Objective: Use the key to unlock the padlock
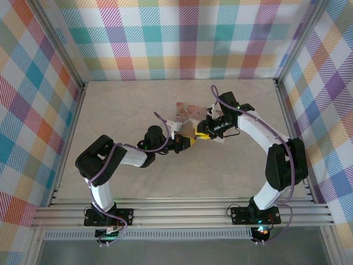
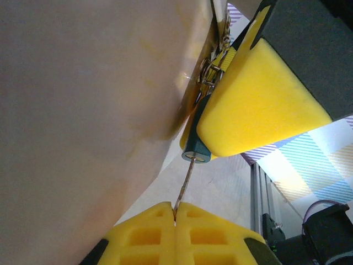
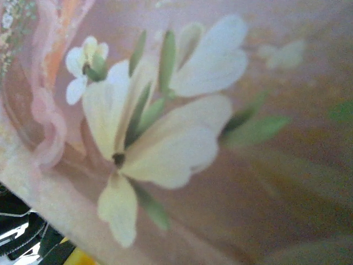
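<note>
Two grippers, one padlock, one key

One pink box (image 1: 186, 110) stands in the middle of the table (image 1: 121, 105). The left arm (image 1: 129, 157) and the right arm (image 1: 259, 130) both reach in to its near side. The box's printing is pictorial. The blurred right wrist view gives one large pale flower (image 3: 160, 127) with green leaves and one smaller white blossom (image 3: 83, 61) up left; no lettering can be made out there.

One padlock (image 2: 193, 144), blue-bodied, sits at the box's edge, its silvery shackle (image 2: 212, 72) up among the box's metal fittings. The right gripper (image 1: 204, 133) has narrow jaws clamped on the padlock, one broad yellow pad (image 2: 259, 105) flat against its body. The left gripper (image 2: 175, 216) is pinched fully together on one key (image 2: 186, 183). The key is a thin grey shaft that rises from between the yellow fingertips to meet the padlock's round lower end. The two grippers sit just apart, with the key bridging the gap between them.
</note>
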Controlling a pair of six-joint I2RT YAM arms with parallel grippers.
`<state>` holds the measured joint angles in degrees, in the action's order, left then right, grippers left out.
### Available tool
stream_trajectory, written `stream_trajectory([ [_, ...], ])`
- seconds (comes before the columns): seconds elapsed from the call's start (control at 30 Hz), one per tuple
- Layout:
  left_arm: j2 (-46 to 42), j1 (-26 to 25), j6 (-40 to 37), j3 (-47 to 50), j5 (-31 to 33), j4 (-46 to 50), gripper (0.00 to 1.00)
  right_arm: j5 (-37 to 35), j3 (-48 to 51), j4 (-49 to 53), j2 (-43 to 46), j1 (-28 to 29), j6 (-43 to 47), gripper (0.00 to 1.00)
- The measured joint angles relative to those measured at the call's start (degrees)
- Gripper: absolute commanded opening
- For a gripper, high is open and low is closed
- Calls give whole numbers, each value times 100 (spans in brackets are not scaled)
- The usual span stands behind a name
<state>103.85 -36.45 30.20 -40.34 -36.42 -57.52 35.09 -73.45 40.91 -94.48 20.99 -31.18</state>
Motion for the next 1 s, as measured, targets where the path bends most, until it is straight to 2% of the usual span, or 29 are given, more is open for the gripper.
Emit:
stream_trajectory([
  [0.43, -376, -44, -131, 2, 238, 516, 0, 103, -179, 227, -63, -4, 190, 0],
  [0.83, -870, -315, -481, 81, 1008, 1099, 0, 173, -254, 330, -63, -2, 208, 0],
  [1.0, -846, -291, -354, 81, 968, 1086, 0, 232, -179, 184, -63, -4, 192, 0],
])
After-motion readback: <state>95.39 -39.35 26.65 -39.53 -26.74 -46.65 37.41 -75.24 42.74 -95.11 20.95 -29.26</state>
